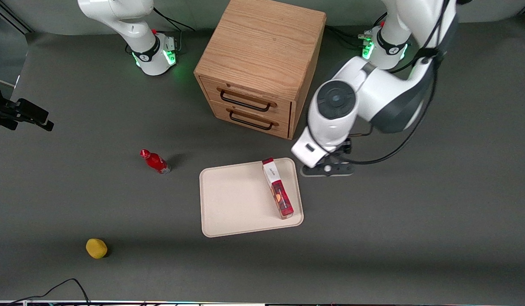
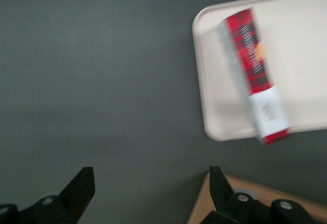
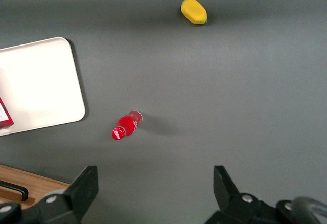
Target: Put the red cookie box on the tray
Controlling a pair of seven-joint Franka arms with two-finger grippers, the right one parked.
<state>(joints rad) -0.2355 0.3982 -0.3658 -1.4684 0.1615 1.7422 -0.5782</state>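
The box (image 1: 278,188) lay flat on the tray (image 1: 237,199), along the edge nearest the working arm, one end reaching the rim closest to the cabinet (image 1: 258,68). Lying low and lengthwise, it looked settled, so the placing seemed done. The gripper (image 2: 150,193) hung spread and empty above the bench (image 1: 394,212), just beside the tray, apparently clear of the box.

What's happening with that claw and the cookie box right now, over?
Claw open, empty, above bare table beside the tray. Cookie box lies on the tray, along its edge nearest the working arm. Nothing in the way.
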